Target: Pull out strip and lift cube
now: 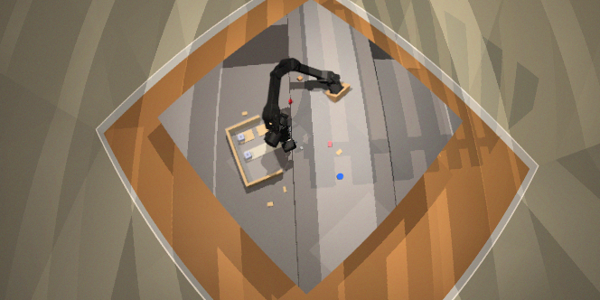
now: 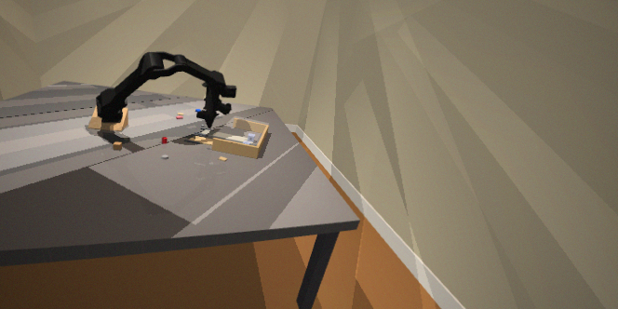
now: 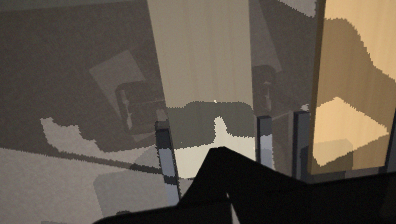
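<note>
The gripper [image 3: 227, 192], clenched on nothing, hangs low over the pale strip's [image 3: 202, 55] near end, probably to press and drag it; the orange strip [image 3: 350, 75] lies beside.

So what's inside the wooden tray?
Two small pale cubes sit near the tray's back wall, each on a strip. The arm and the shut end effector cover the strips' near ends, and the cube labels are too small to read.
</note>
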Available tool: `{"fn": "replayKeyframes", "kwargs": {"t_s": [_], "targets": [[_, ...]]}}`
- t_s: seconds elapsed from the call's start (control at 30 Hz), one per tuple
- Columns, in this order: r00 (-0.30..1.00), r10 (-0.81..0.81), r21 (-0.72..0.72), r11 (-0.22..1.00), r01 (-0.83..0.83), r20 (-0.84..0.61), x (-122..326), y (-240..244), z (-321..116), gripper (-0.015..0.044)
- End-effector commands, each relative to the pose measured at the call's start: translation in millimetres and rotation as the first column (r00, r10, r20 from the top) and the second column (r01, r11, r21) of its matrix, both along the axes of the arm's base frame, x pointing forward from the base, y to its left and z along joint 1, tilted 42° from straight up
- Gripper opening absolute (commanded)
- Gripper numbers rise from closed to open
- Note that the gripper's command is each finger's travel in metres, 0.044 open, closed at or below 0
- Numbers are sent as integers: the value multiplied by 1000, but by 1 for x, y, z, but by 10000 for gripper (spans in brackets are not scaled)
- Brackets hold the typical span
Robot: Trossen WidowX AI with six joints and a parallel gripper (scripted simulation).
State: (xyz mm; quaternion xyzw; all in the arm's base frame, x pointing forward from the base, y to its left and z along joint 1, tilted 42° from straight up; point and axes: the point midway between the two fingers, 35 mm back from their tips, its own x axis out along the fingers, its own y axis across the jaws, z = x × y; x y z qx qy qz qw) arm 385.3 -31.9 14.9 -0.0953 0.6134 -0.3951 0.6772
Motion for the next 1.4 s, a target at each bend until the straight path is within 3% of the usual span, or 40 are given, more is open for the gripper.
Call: {"fn": "replayKeyframes", "kwargs": {"t_s": [0.0,1.37], "targets": [[1000,3,-4,1000,-3,-6,-1,-5,-5,0],[1000,2,-5,1000,-2,-6,-2,-17,-17,0]]}}
